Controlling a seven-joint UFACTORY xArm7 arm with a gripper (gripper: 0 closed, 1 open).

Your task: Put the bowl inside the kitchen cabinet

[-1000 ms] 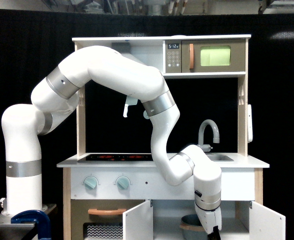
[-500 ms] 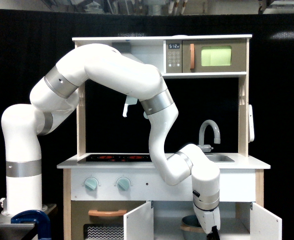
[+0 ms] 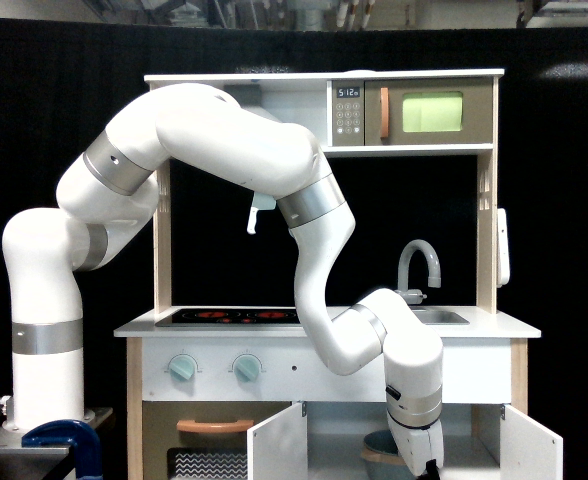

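The grey-teal bowl (image 3: 381, 451) with a tan band sits inside the kitchen cabinet (image 3: 339, 445), at the bottom edge of the exterior view; only its left part shows. Both white cabinet doors (image 3: 277, 442) stand open. My arm reaches down in front of the cabinet opening, and its wrist (image 3: 417, 420) covers the bowl's right side. The gripper (image 3: 432, 470) is mostly cut off by the frame's bottom edge, so I cannot tell how its fingers stand or whether they touch the bowl.
Above the cabinet is the countertop with the stove (image 3: 229, 316), sink and grey faucet (image 3: 417, 262). The oven with tan handle (image 3: 212, 425) is to the exterior view's left of the cabinet. The microwave (image 3: 429, 112) is at top right. A blue clamp (image 3: 59, 445) sits by the arm base.
The arm's upper links have shifted slightly toward the exterior view's left and the wrist has moved a little at the same height in front of the cabinet. The bowl stays in the same place.
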